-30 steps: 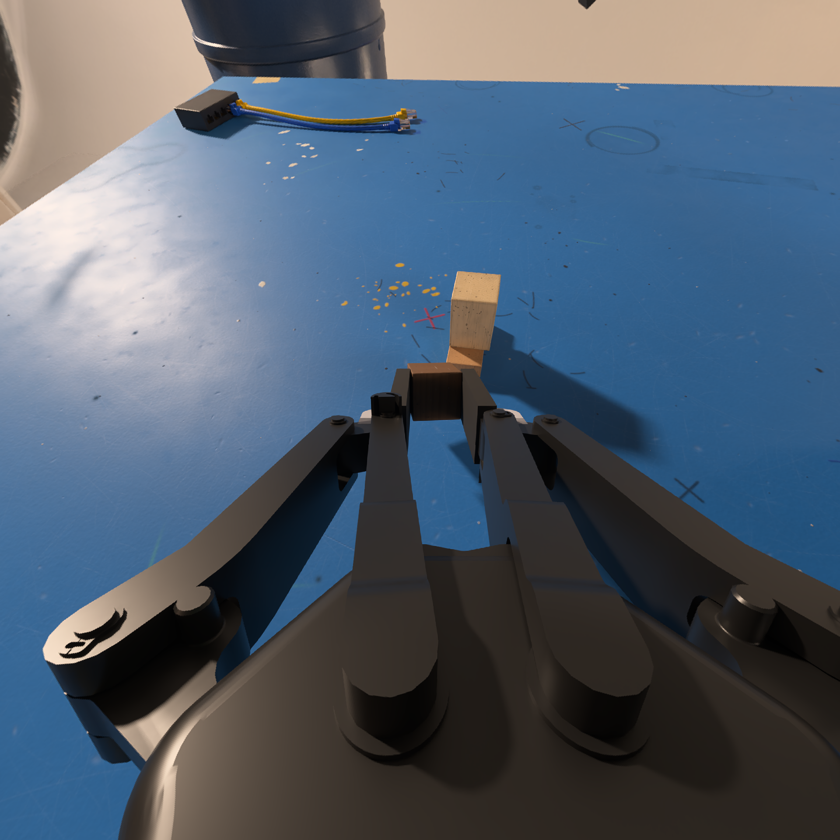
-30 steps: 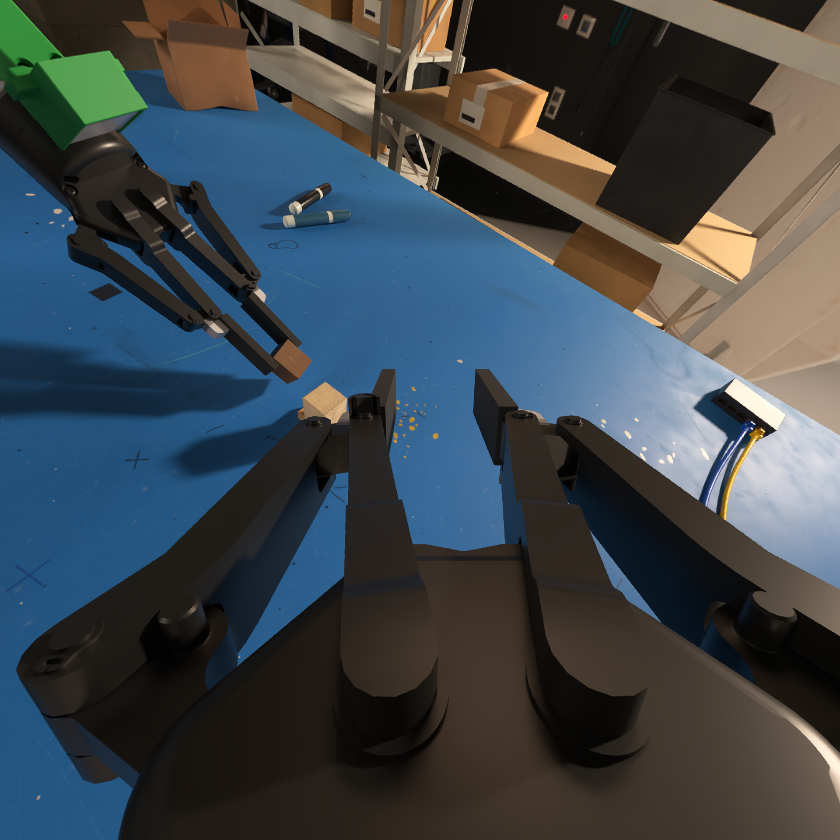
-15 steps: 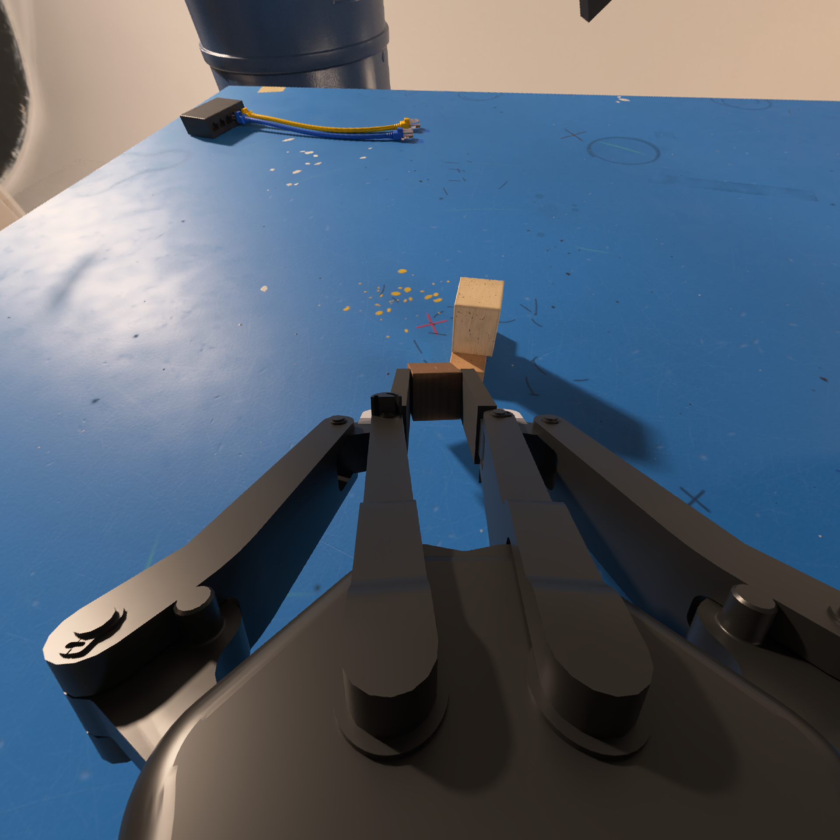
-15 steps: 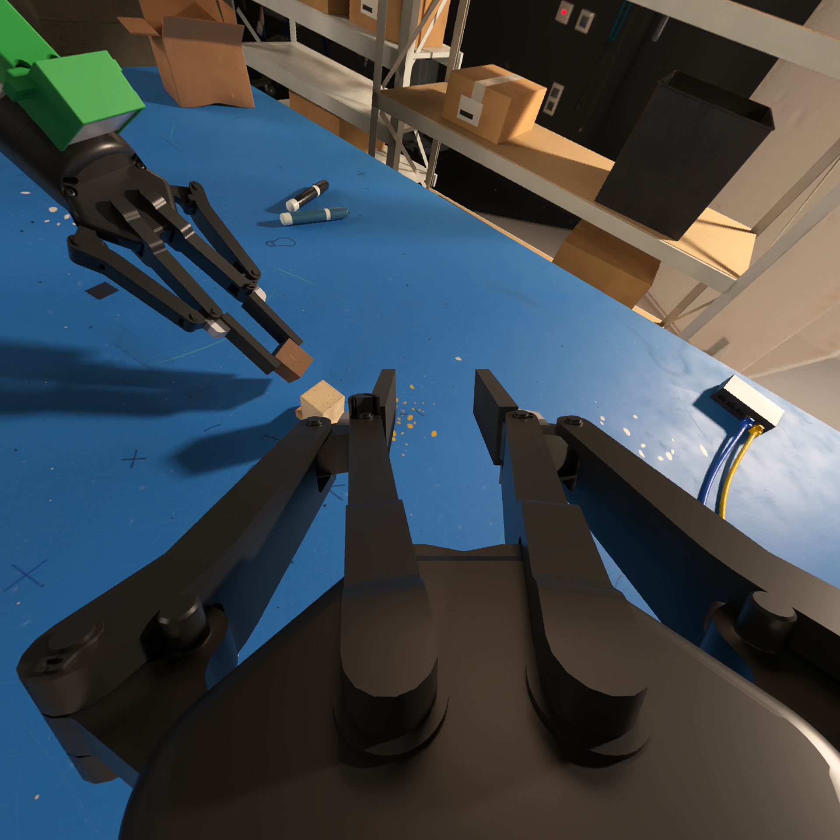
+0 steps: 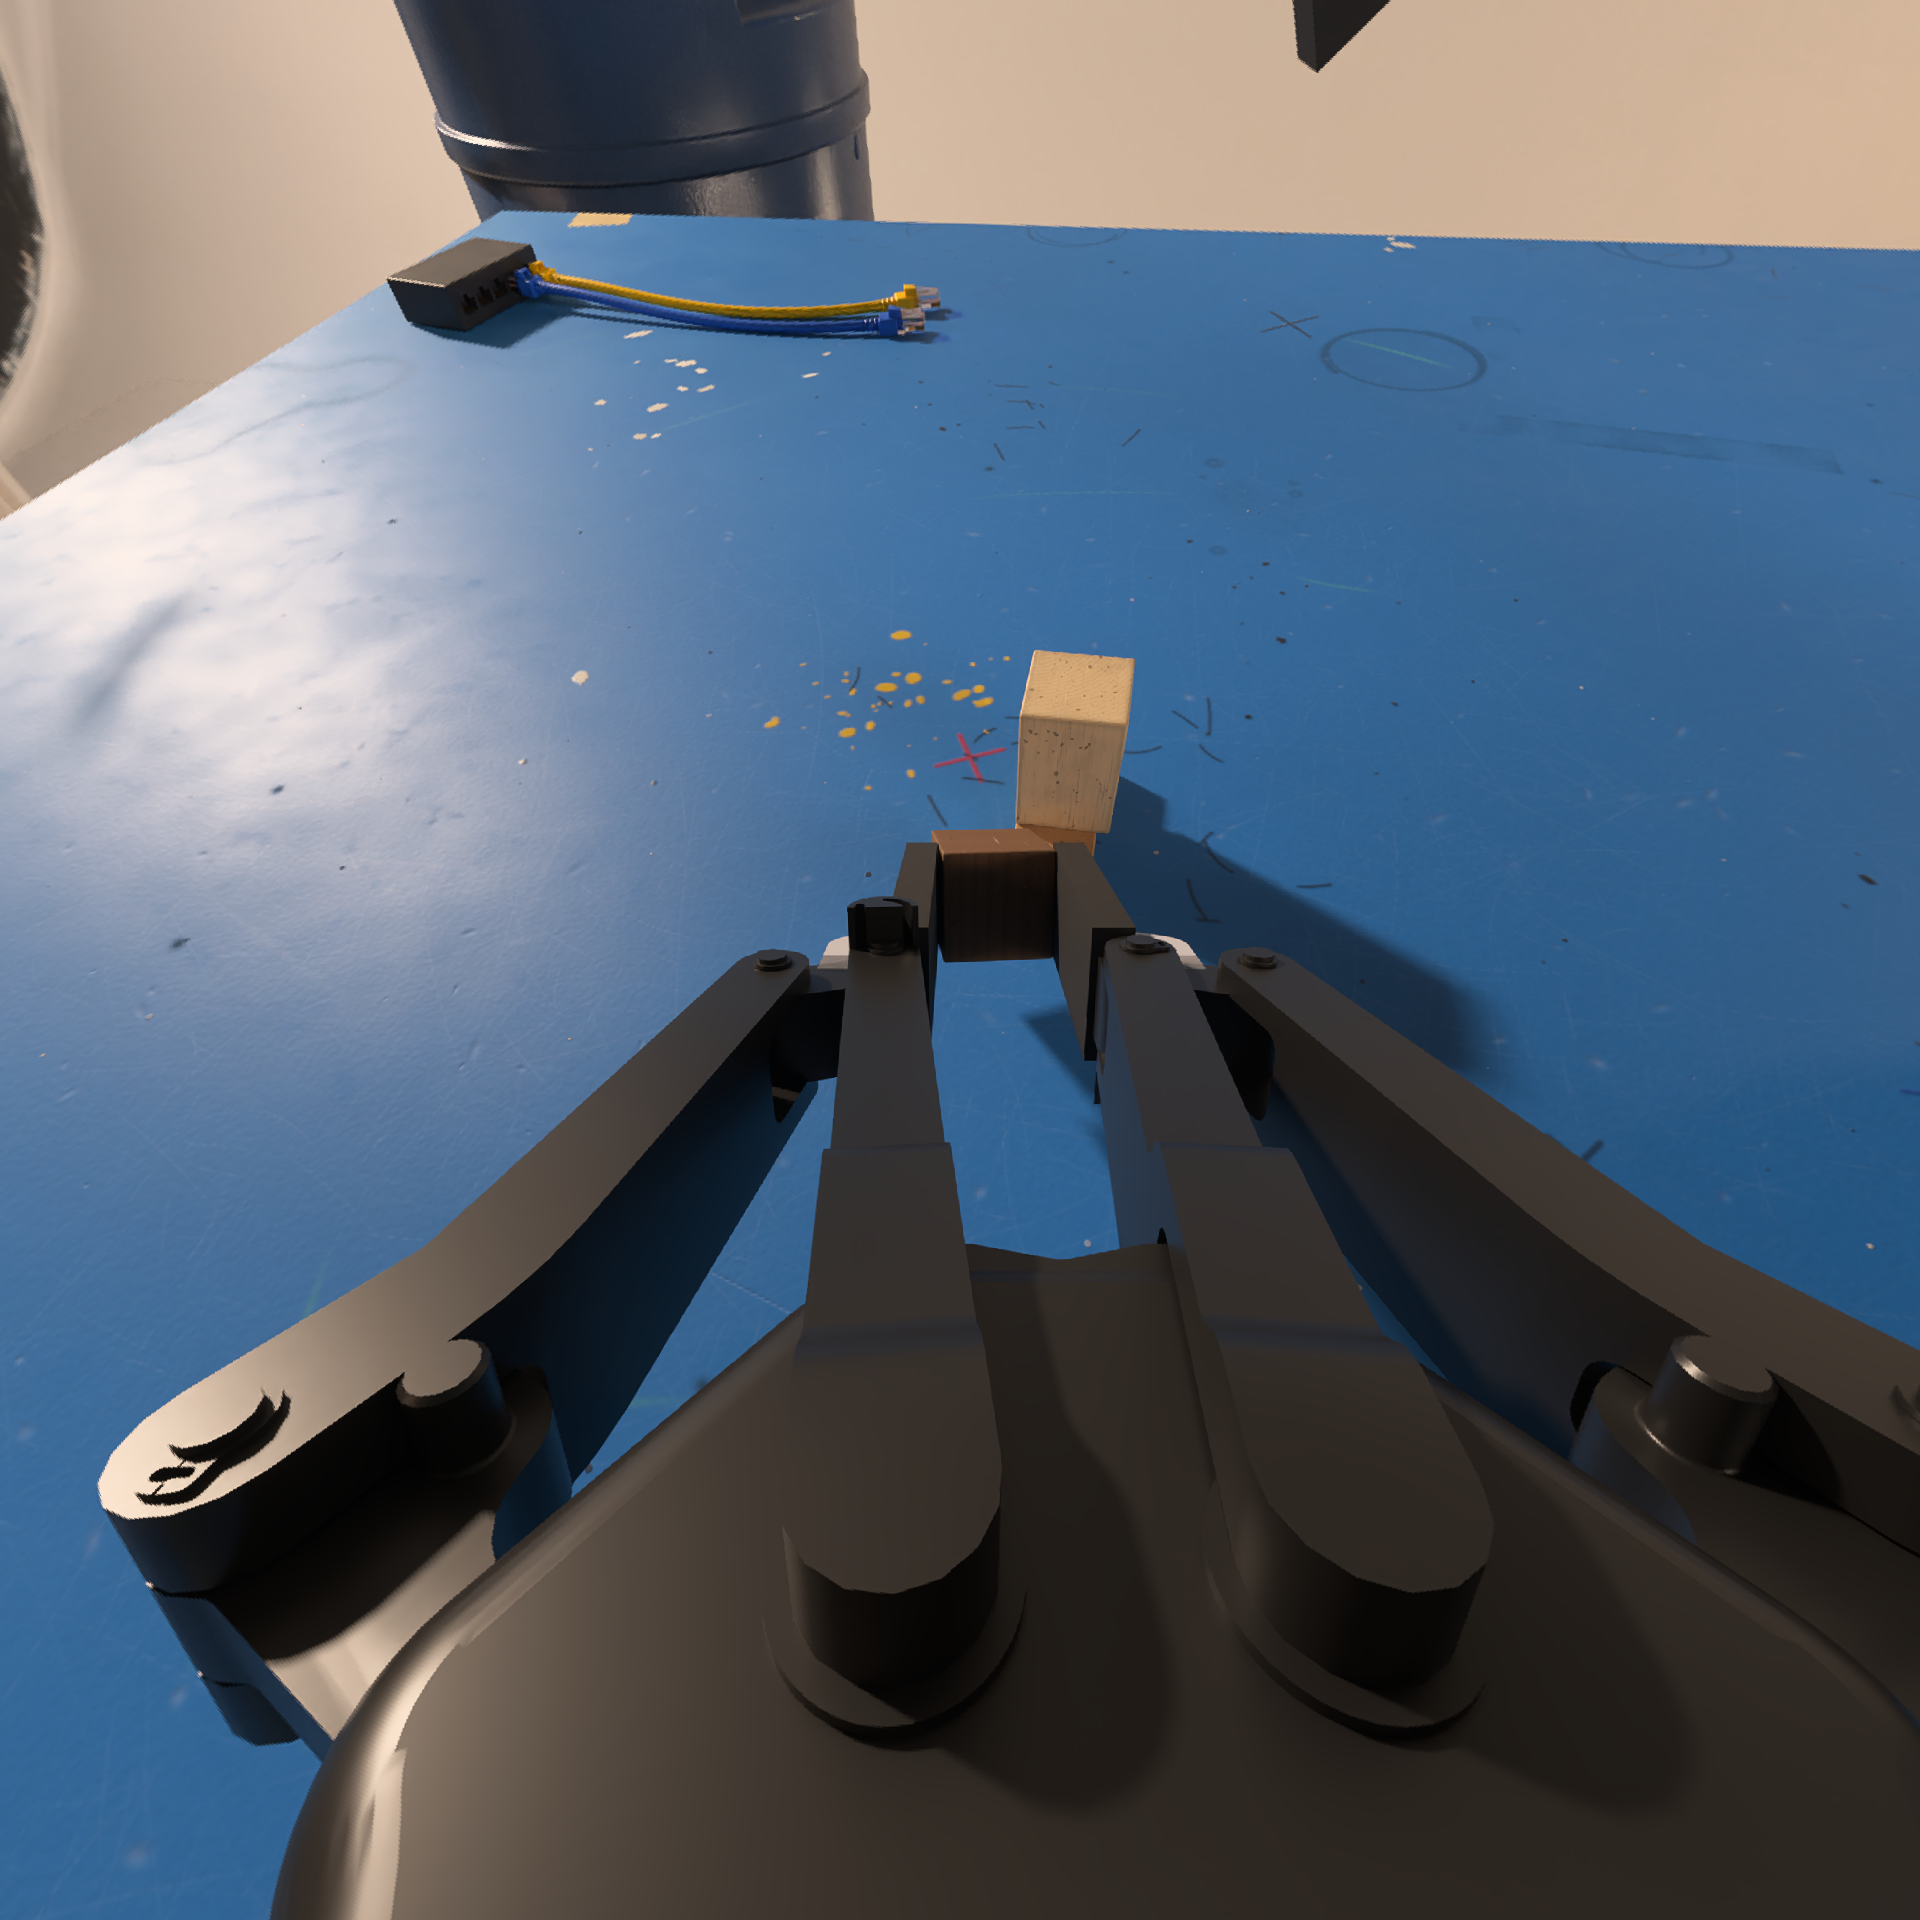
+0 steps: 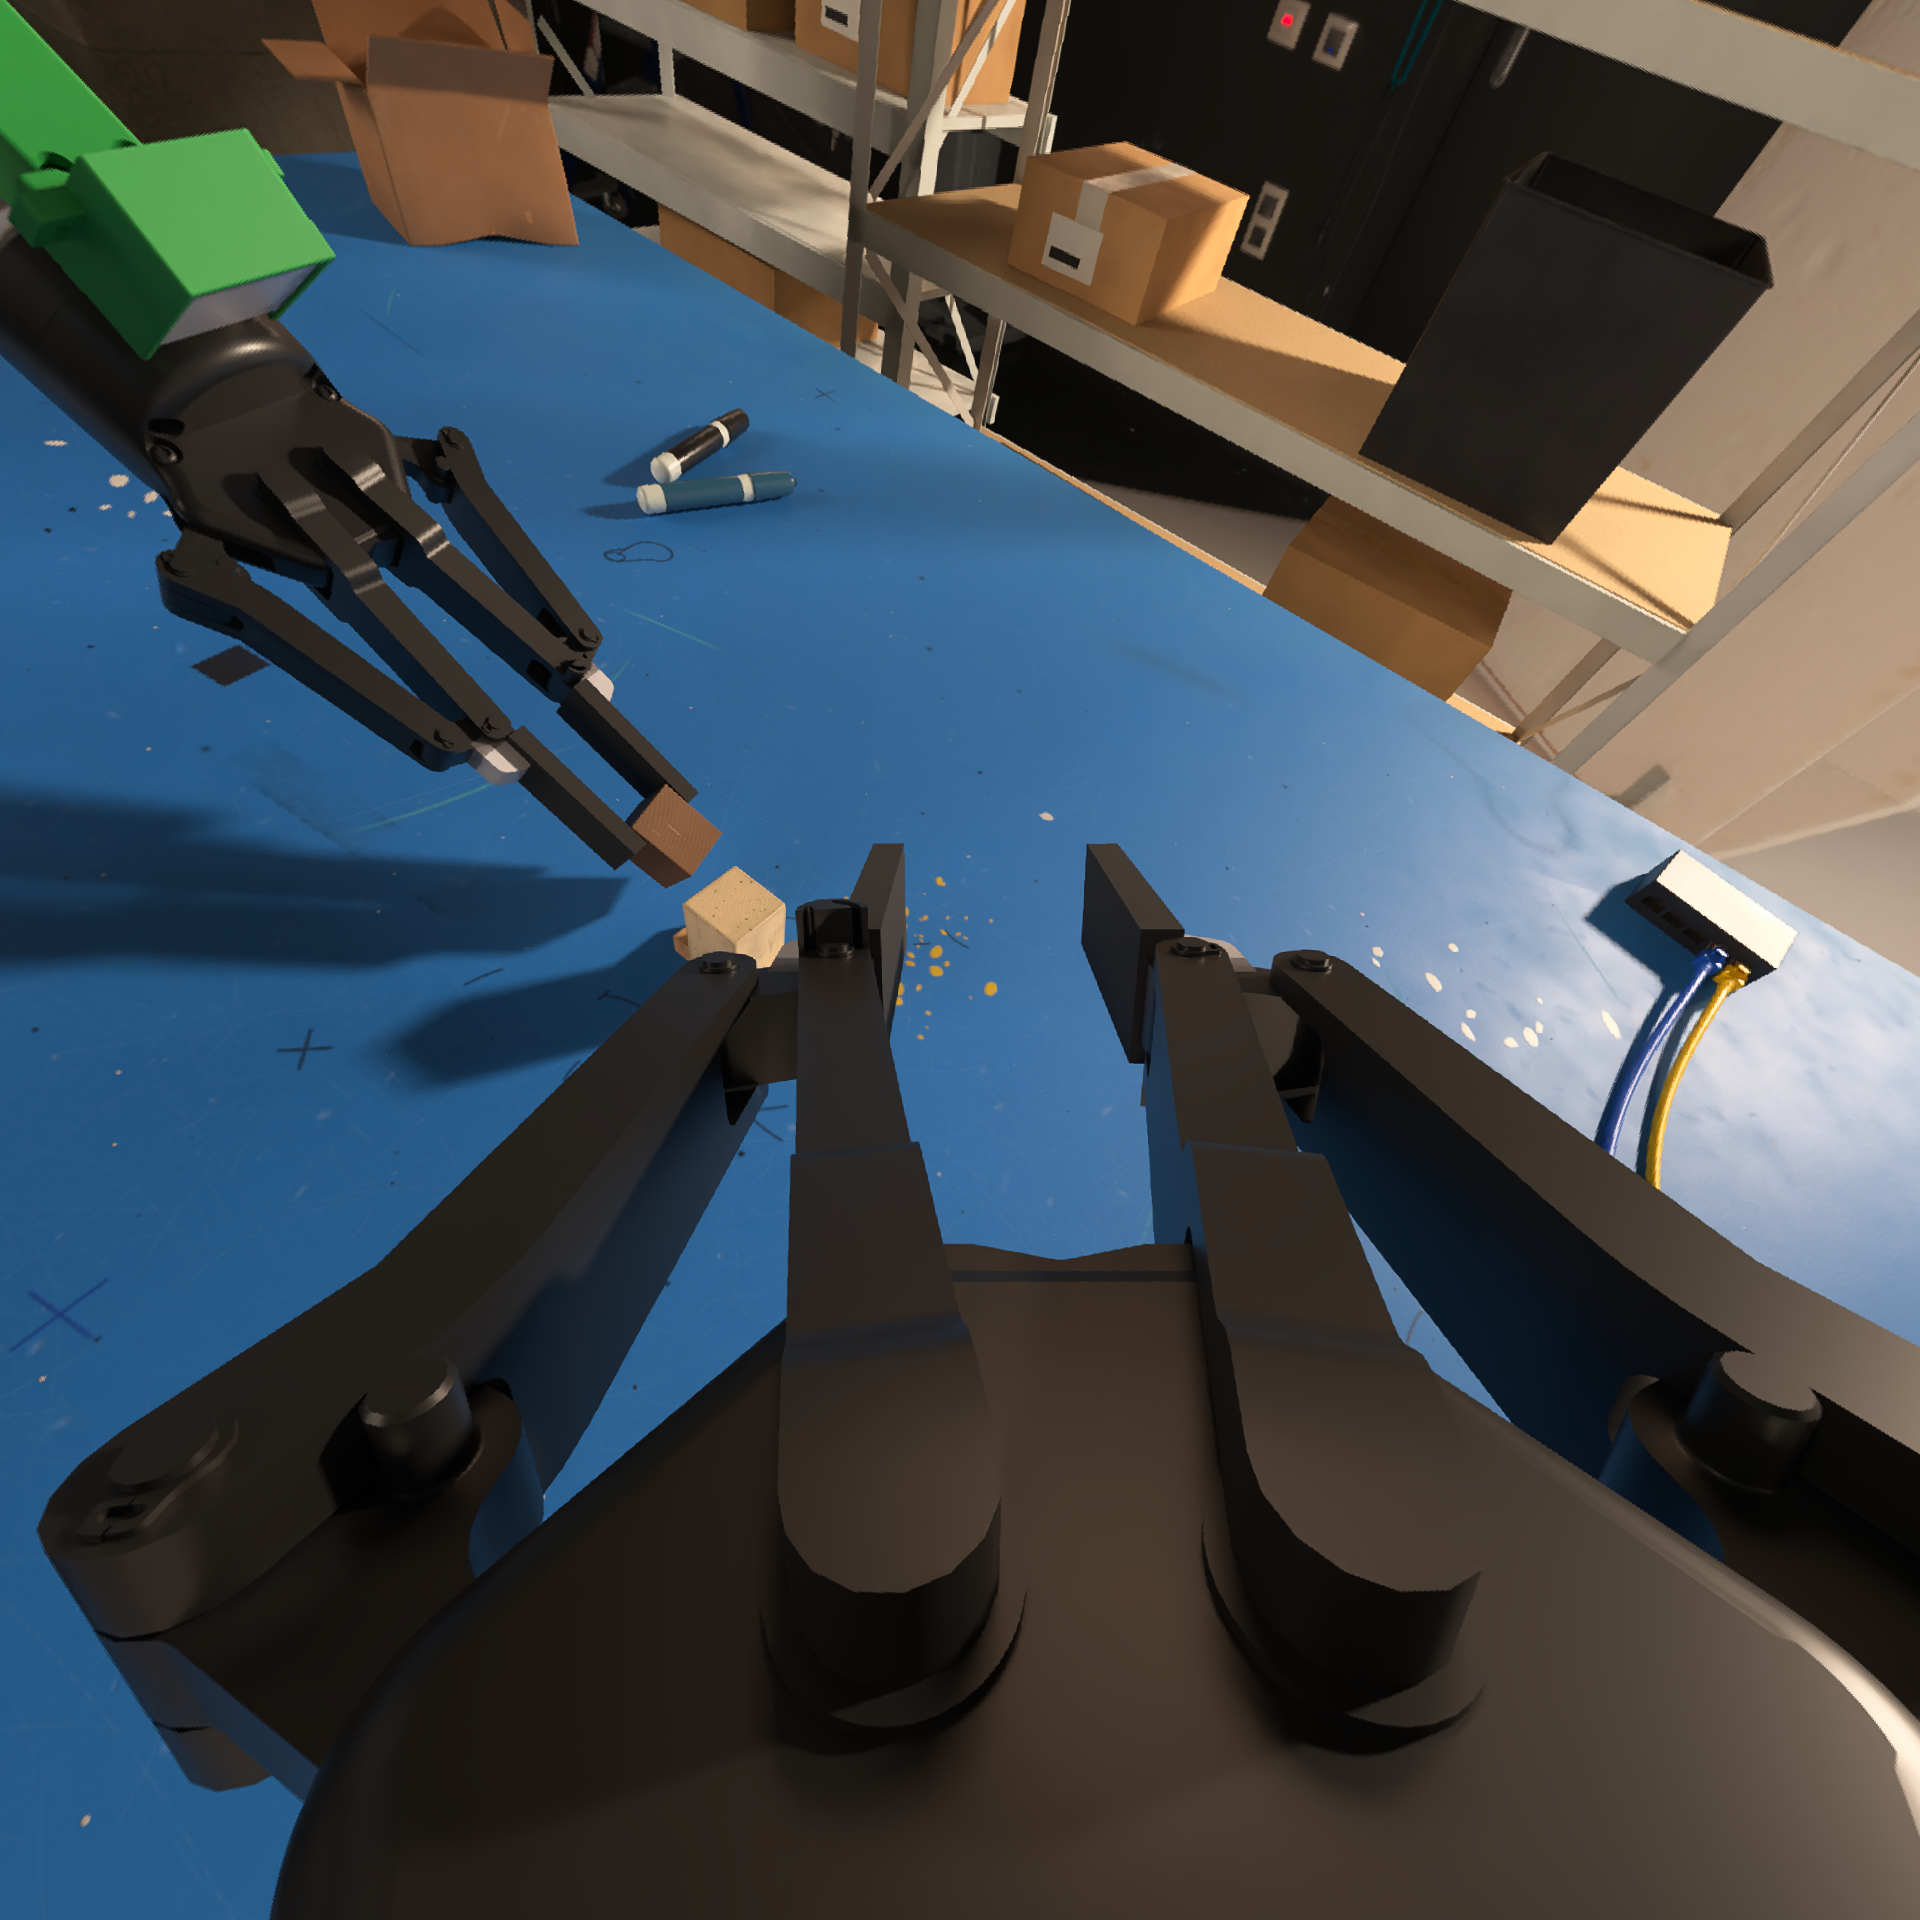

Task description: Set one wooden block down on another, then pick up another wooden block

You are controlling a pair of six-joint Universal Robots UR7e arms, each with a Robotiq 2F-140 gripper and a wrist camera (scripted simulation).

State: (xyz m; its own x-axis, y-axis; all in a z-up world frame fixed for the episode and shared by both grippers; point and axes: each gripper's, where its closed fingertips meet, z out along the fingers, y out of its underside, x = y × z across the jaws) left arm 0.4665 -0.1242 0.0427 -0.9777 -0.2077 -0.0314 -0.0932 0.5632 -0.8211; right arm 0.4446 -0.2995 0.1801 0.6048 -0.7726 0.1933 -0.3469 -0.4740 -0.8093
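On the left of the right wrist view, the left gripper [image 6: 665, 821] is reaching down at a slant over the scuffed blue tabletop [image 6: 935, 675], its two black fingers [image 5: 1075, 899] clamped on a small dark brown wooden cube [image 5: 995, 902]. This cube is hanging clear of the table, its grain showing faintly on the shadowed near face. Just beyond it and slightly to the right, a pale, light-coloured wooden cube [image 5: 1073, 740] with fine dark speckles is sitting on top of a mid-tan wooden block [image 5: 1070, 836], of which only a sliver is showing beneath it. The dark cube is hovering just beside this pair; whether it is touching them cannot be told. Orange paint flecks [image 5: 894, 691] and a red cross mark [image 5: 968, 755] are lying on the table just right of the stack. Farther right, the right gripper [image 6: 992, 914] is hanging above the table with its fingers spread apart and nothing between them, the stack sitting just beside its left finger. At the far right, a small black box with blue and yellow cables [image 6: 1704, 935] is lying near the table edge.
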